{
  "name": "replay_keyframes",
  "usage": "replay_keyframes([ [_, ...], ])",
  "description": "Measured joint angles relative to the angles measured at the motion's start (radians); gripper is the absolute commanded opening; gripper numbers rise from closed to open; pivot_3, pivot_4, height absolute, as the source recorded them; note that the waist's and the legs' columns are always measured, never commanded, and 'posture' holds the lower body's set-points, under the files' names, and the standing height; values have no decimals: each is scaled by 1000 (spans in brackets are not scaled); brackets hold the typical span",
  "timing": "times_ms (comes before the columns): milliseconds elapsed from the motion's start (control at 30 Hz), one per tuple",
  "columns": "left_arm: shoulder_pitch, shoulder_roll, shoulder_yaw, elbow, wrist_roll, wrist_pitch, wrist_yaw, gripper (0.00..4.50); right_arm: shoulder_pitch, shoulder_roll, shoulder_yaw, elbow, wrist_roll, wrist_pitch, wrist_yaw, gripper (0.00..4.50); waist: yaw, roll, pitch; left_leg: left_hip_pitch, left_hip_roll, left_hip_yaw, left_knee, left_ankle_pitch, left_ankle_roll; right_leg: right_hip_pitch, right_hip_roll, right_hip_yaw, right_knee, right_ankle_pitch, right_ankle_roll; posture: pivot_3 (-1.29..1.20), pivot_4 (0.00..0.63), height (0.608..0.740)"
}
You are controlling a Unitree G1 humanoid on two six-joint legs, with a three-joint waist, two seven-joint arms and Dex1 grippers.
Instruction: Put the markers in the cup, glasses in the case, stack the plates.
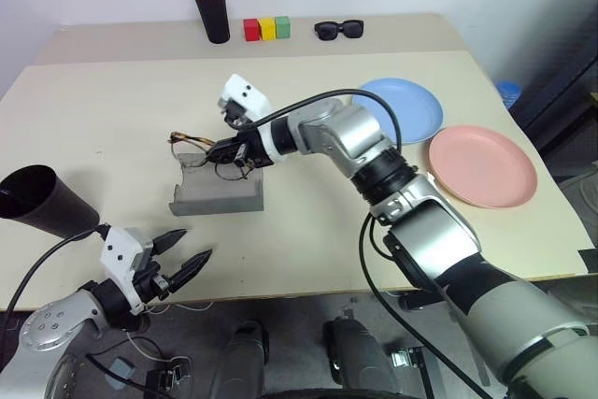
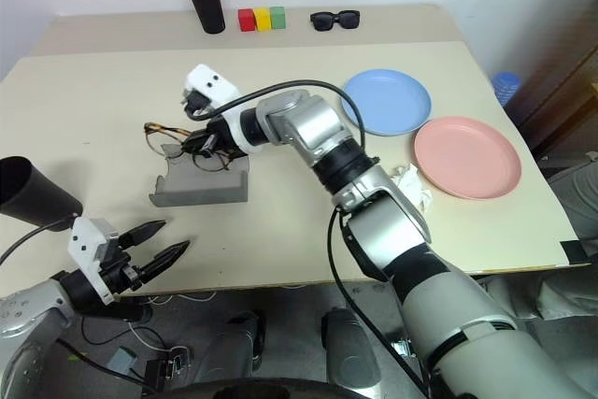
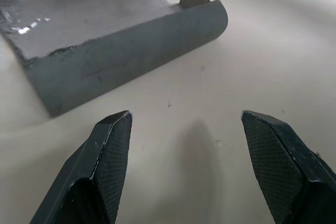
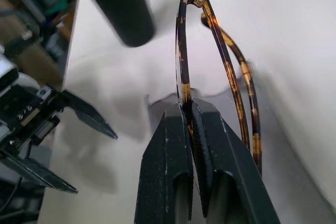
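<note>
My right gripper (image 1: 227,150) is shut on the tortoiseshell glasses (image 1: 192,142), gripping the frame and holding them just above the open grey case (image 1: 217,195). In the right wrist view the folded temples (image 4: 231,77) stick out past the fingers (image 4: 173,145). My left gripper (image 1: 183,255) is open at the table's front edge, near the case (image 3: 121,51) and apart from it. The black cup (image 1: 42,201) stands upright at the left edge. The light blue plate (image 1: 400,107) and the pink plate (image 1: 483,165) sit side by side on the right. The markers are in the black pen holder at the back.
A black pen holder (image 1: 213,8) with orange-capped markers, three coloured blocks (image 1: 266,28) and black sunglasses (image 1: 338,29) line the back of the table. A crumpled white tissue (image 2: 411,179) lies by the pink plate.
</note>
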Motion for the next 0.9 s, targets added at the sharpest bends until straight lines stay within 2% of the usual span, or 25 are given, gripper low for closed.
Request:
replay_keyframes([
  [167, 9, 0, 20, -35, -14, 11, 20, 3419, -8, 40, 24, 193, -107, -112, 56, 45, 0, 0, 0, 0, 0, 0, 0, 0, 0, 0, 0, 0, 0, -1, -2, 0, 150, 740],
  [367, 8, 0, 28, -60, -15, 37, 42, 3419, -28, 51, 12, 279, -171, -167, 116, 45, -2, 0, 0, 0, 0, 0, 0, 0, 0, -1, 1, 0, 1, 0, 0, 0, 150, 740],
  [467, -6, 0, 25, -63, -15, 47, 48, 3419, -31, 56, 7, 295, -189, -174, 131, 1041, -2, 1, 0, 0, 0, 0, 0, 0, 0, -1, 1, 0, 1, 0, 0, 0, 150, 740],
  [567, -34, 1, 24, -63, -15, 61, 53, 3419, -31, 60, -11, 302, -198, -189, 135, 2478, -1, 1, 0, 0, 0, 0, 0, 0, 0, -1, 1, 0, 1, 0, 0, 0, 150, 740],
  [767, -97, -4, 24, -62, -34, 104, 94, 3419, -32, 21, -110, 246, -193, -219, 112, 2478, 1, 1, 1, 0, 0, 0, 0, 0, 0, 0, 1, 0, 1, 0, 0, 0, 150, 740],
  [867, -181, -9, 24, -60, -58, 164, 151, 2531, -18, -33, -147, 149, -194, -251, 93, 2535, 2, 0, 0, 0, 0, -1, 1, 0, 0, 0, 1, 0, 1, 0, 0, 0, 150, 740],
  [900, -227, -11, 21, -56, -68, 189, 176, 2072, 10, -61, -158, 87, -194, -261, 87, 2535, 5, 0, 0, 0, 0, -1, 1, 0, 0, 1, 1, -1, 1, 0, 1, 0, 150, 740],
])
